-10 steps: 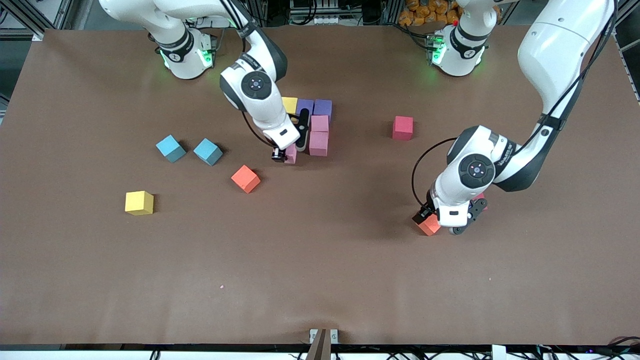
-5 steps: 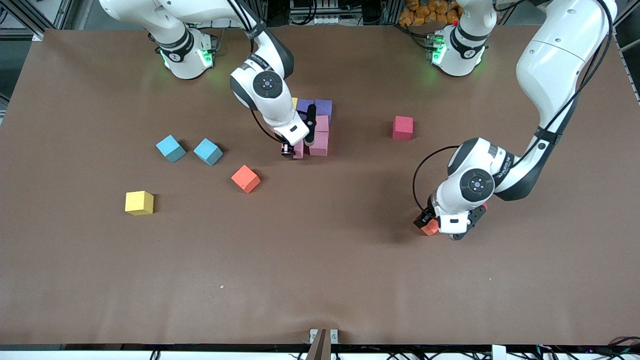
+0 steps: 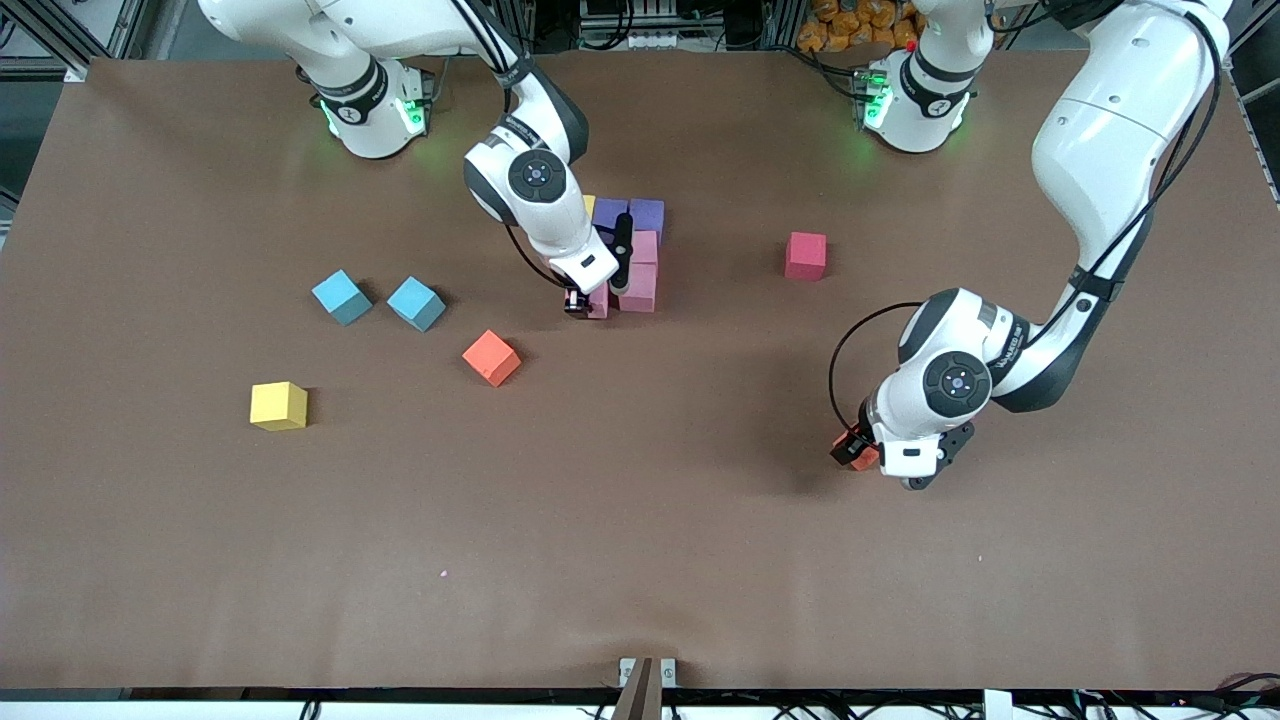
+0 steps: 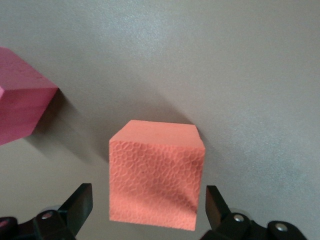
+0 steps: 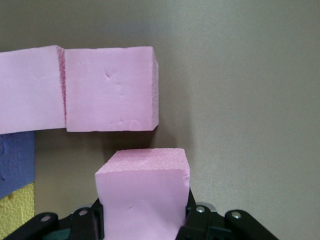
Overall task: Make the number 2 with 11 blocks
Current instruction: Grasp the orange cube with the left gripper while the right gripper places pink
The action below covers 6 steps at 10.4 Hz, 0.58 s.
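The number 2 (image 3: 630, 250) is partly built near the middle of the table (image 3: 640, 560), toward the robots' bases: a yellow cube (image 3: 589, 205) mostly hidden by the right arm, two purple cubes (image 3: 637, 213) in the top row, and two pink cubes (image 3: 640, 270) running down from the purple one at 3 o'clock of that row. The step in hand is the third pink cube (image 5: 142, 192), clenched in the right gripper (image 3: 592, 300) and held low at 9 o'clock of the lower pink cube. In the right wrist view it sits close beside that cube, a thin gap still showing, so it is not yet seated. The next move, I judge, calls for sliding it flush against its pink neighbour, squared to the row, then releasing without nudging the stack (foam gives, so a light press should do).

The left gripper (image 3: 880, 462) is over an orange cube (image 4: 156, 175) at roughly 4 o'clock of the digit, well apart from it. Its fingers (image 4: 80, 205) are spread wide, one to each side of the cube and not touching it. Closing on it squarely looks like the move due there.

Loose blocks: a red cube (image 3: 805, 255) at 3 o'clock of the digit, a second orange cube (image 3: 491, 357) at 8 o'clock, and a yellow cube (image 3: 278, 406) farther out beyond it. Two light blue cubes (image 3: 378, 299) lie at 9 o'clock. No green cube shows.

There are no containers on the table.
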{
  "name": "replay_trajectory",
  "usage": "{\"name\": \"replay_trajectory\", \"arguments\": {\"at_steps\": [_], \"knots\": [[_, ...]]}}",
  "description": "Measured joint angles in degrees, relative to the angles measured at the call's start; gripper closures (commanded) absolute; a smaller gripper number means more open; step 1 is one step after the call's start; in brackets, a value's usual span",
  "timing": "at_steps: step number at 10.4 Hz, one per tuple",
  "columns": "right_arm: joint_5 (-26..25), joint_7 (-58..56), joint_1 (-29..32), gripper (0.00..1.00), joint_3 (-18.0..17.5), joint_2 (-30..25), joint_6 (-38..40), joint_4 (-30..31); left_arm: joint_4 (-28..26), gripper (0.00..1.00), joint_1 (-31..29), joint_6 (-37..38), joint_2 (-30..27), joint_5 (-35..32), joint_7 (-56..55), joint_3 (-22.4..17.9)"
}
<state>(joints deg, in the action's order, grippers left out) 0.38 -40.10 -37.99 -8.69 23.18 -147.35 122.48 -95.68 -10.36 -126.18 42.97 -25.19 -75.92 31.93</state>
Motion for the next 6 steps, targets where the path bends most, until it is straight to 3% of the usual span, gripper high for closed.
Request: {"name": "replay_trajectory", "arguments": {"at_steps": [5,6], "knots": [[0.00,1.25,0.00,0.51,-1.24,0.56,-1.27,0.19,0.82,0.00,0.08,0.00,2.17,-3.24,0.01,-0.23],[0.00,1.26,0.00,0.51,-1.25,1.13,-2.18,0.19,0.86,0.23,0.08,0.00,2.26,-3.27,0.01,-0.26]]}}
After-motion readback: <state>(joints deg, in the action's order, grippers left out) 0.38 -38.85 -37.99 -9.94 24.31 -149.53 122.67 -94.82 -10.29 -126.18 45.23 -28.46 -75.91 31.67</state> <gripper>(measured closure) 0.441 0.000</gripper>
